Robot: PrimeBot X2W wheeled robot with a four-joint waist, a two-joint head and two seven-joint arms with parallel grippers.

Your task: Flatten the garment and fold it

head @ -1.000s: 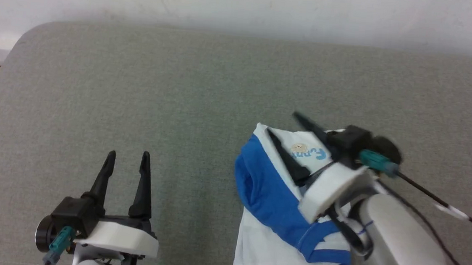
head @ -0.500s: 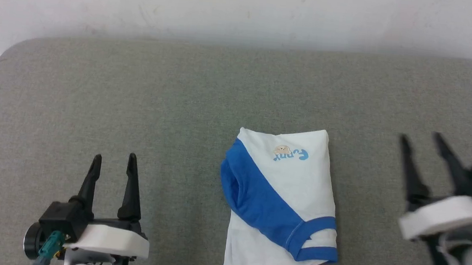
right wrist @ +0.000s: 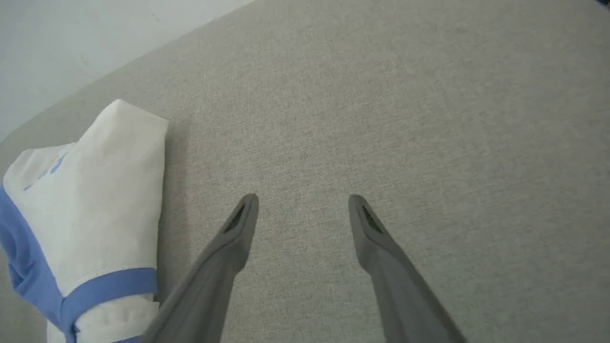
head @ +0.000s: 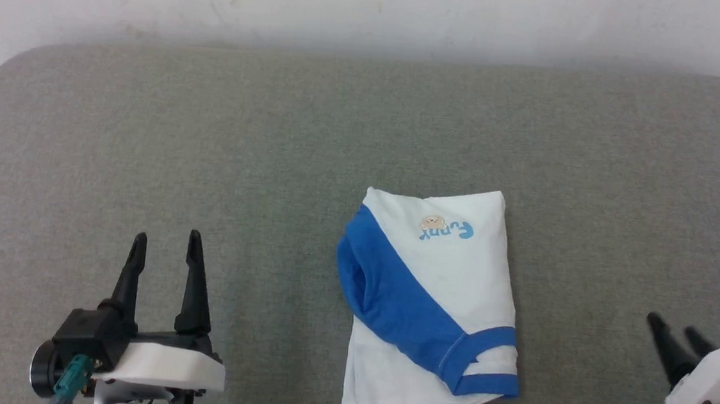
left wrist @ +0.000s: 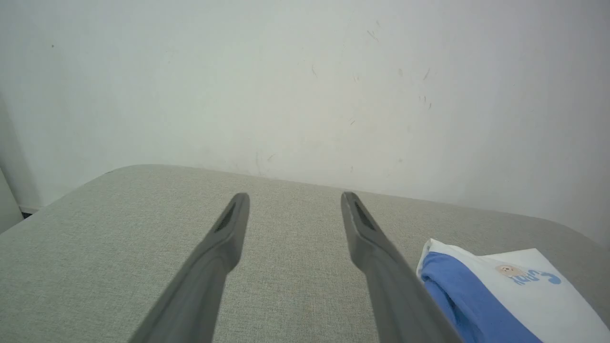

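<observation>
The garment [head: 436, 298] lies on the grey bench [head: 211, 139], a little to the right of the middle and toward the near edge. It is folded into a compact, roughly rectangular packet with several white layers showing at its near edge. A bright blue sleeve crosses the top of it on a diagonal, from the far left side down to the near right corner, where a blue cuff band ends the packet. Close to the far edge, on the white cloth, there are small light-blue letters and a little tan figure. The left side of the packet bulges slightly where the blue cloth turns under.

The left end effector [head: 166, 236] hovers over the bench at the lower left, well apart from the garment, with its two dark fingers spread wide and nothing between them. In the left wrist view the garment is seen low on the right, beside the right finger but not touching it.

The right end effector [head: 670, 324] is at the lower right, also apart from the garment, wide and holding nothing; bare bench shows between its fingers in the right wrist view.

A pale wall [head: 375, 4] rises behind the bench.
</observation>
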